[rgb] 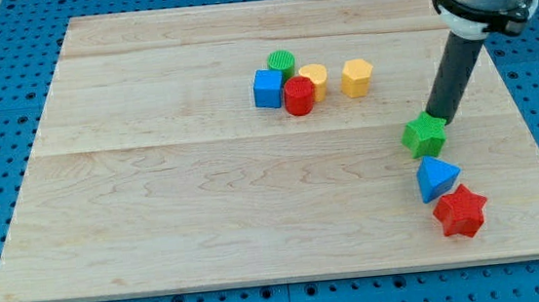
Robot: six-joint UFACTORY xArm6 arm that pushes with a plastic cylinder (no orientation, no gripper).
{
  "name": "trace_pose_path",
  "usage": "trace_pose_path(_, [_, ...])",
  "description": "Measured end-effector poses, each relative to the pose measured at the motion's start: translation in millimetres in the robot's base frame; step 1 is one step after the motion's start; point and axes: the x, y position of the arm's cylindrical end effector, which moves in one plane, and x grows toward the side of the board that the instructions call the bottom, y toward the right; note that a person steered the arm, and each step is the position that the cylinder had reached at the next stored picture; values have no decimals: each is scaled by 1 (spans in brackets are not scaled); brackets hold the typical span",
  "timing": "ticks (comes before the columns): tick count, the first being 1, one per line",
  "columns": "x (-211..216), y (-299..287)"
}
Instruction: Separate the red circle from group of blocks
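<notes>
The red circle (pixel 299 97) sits near the top middle of the worktop (pixel 159 229), touching the blue cube (pixel 267 89), with the green circle (pixel 281 64) and a yellow block (pixel 314 77) close behind. It looks small, light, hard and easy to slide. I have no gripper. My tip (pixel 440 117) is far right, touching the green star (pixel 425 135). I'd push its top side.

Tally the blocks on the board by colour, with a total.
Red: 2 - red circle, red star
Green: 2 - green circle, green star
Blue: 2 - blue cube, blue triangle
Yellow: 2 - yellow block, yellow hexagon
Total: 8
</notes>
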Motion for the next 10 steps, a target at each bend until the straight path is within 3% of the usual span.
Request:
trace_pose_path(2, [5,21])
trace_pose_path(3, [-29,5])
trace_pose_path(4, [-29,-41])
trace_pose_path(6, [-21,-193])
trace_pose_path(7, [-46,-232])
trace_pose_path(8, [-75,-219])
trace_pose_path(10, [-80,-177])
